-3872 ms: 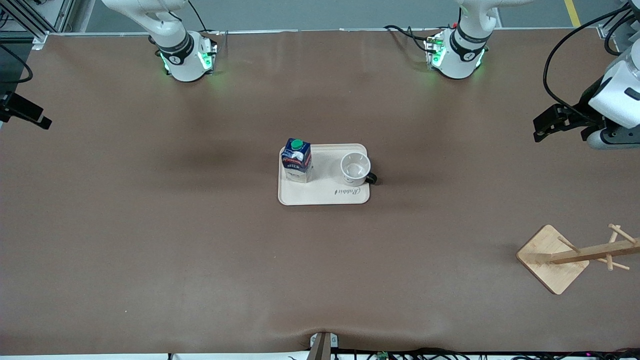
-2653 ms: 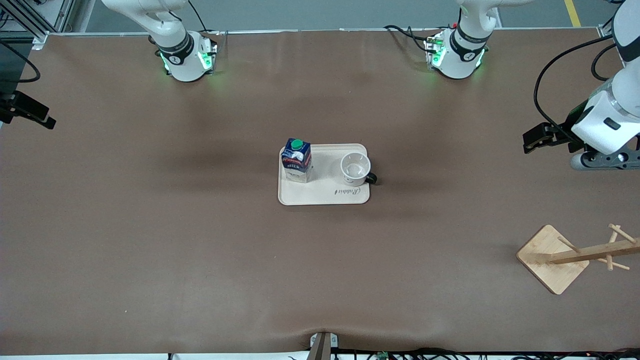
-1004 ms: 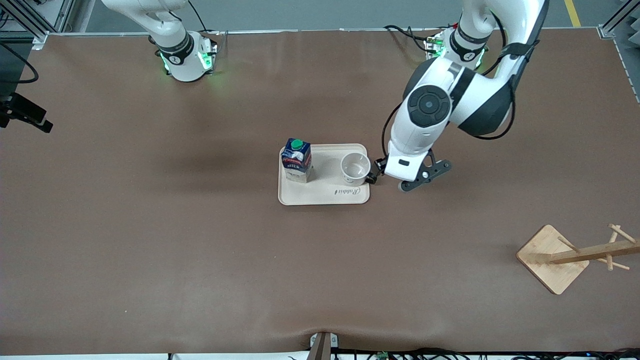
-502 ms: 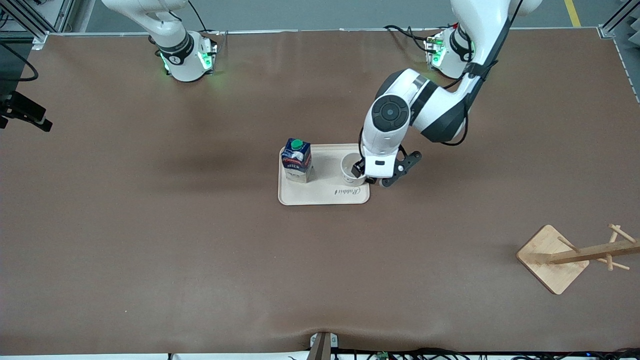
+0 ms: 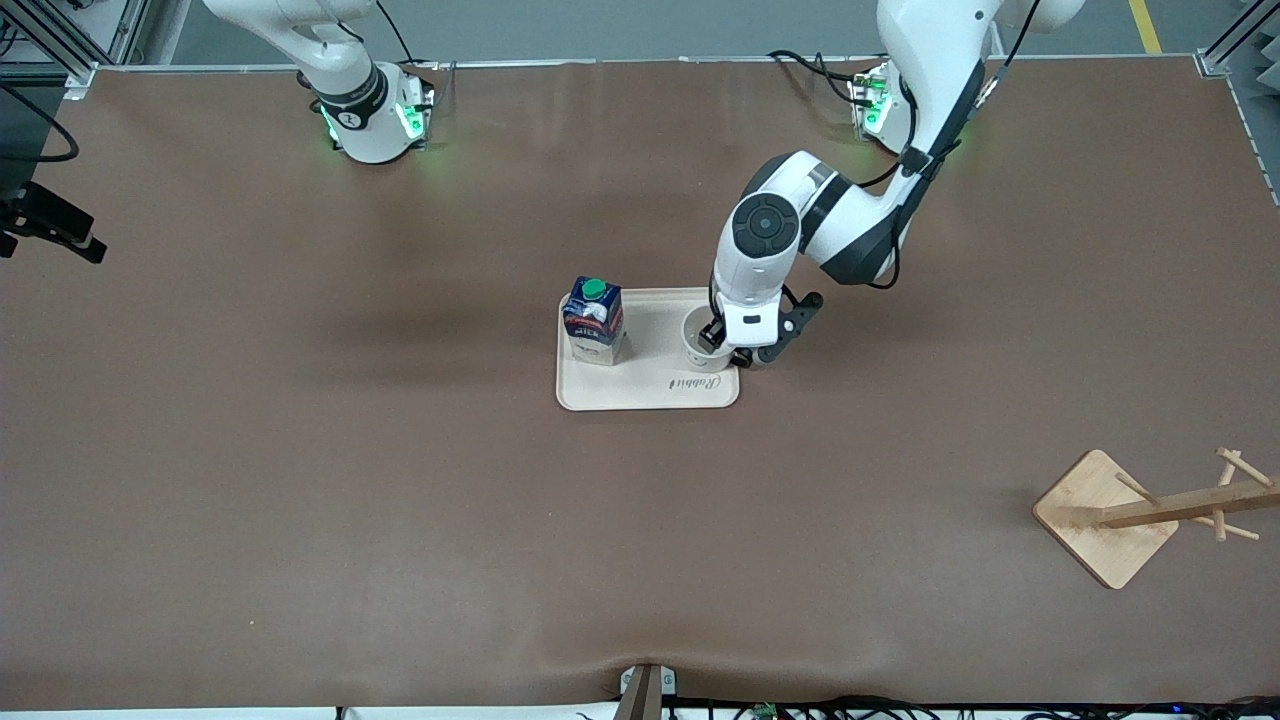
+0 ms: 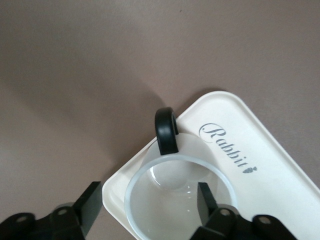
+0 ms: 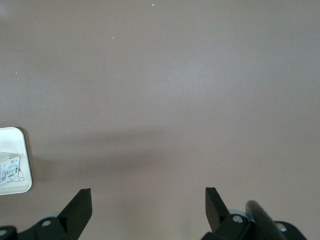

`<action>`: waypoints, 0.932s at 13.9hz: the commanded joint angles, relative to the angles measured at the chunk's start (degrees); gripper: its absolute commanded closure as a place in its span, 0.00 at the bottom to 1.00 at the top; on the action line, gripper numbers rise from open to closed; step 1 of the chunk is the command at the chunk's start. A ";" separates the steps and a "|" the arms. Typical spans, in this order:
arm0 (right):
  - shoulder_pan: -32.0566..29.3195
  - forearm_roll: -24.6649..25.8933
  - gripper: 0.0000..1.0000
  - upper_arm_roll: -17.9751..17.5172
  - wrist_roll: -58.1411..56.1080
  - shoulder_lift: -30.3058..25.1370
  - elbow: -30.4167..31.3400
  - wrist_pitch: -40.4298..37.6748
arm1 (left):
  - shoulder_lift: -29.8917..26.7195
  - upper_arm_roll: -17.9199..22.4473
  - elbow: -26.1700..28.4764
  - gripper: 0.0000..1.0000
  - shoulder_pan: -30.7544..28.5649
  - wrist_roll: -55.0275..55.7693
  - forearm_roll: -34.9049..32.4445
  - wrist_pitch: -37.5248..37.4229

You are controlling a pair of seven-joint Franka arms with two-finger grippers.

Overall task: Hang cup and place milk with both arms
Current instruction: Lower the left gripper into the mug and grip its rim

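The white cup (image 5: 700, 347) stands upright on the cream tray (image 5: 648, 392), at the end toward the left arm. Its black handle (image 6: 166, 131) points off the tray's edge. My left gripper (image 5: 722, 338) is down at the cup's rim, open. One finger (image 6: 206, 199) is inside the cup (image 6: 175, 200) and the other finger (image 6: 91, 199) is outside it, with the wall between them. The blue and white milk (image 5: 593, 320) with its green cap stands at the tray's other end. My right gripper (image 7: 148, 200) waits open over bare table near the right arm's end.
A wooden peg rack (image 5: 1150, 512) on a square base stands near the front camera at the left arm's end of the table. The brown mat (image 5: 400, 500) lies around the tray. In the right wrist view the tray's corner (image 7: 26, 165) shows.
The left arm swung in from its end of the table and came down over the cup. Its jaws have begun to narrow round the wall. The right arm has hardly moved.
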State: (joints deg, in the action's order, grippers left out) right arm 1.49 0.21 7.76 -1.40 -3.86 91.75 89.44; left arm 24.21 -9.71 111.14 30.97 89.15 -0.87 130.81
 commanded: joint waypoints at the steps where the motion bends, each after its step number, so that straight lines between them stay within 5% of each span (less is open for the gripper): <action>1: 0.18 0.75 0.00 0.07 -0.44 0.17 -0.60 -0.41 | 1.01 0.31 0.39 0.26 1.20 3.13 0.87 1.37; 4: 0.18 0.75 0.00 0.07 -0.27 0.26 -0.60 -0.41 | 2.68 0.31 0.13 0.38 2.34 6.03 0.79 3.04; 12: 0.27 0.75 0.00 0.07 -0.44 0.26 -0.69 -0.41 | 4.00 0.31 -0.92 0.98 2.61 6.57 0.34 3.83; 13: 0.27 0.75 0.00 0.07 -0.44 0.26 -0.69 -0.49 | 4.18 0.31 -1.27 1.00 2.61 6.57 0.34 3.75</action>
State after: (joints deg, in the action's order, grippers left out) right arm 1.49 0.21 7.76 -1.42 -3.82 91.75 89.44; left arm 27.93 -9.63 110.92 33.16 94.89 -0.87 134.30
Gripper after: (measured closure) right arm 0.000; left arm 0.868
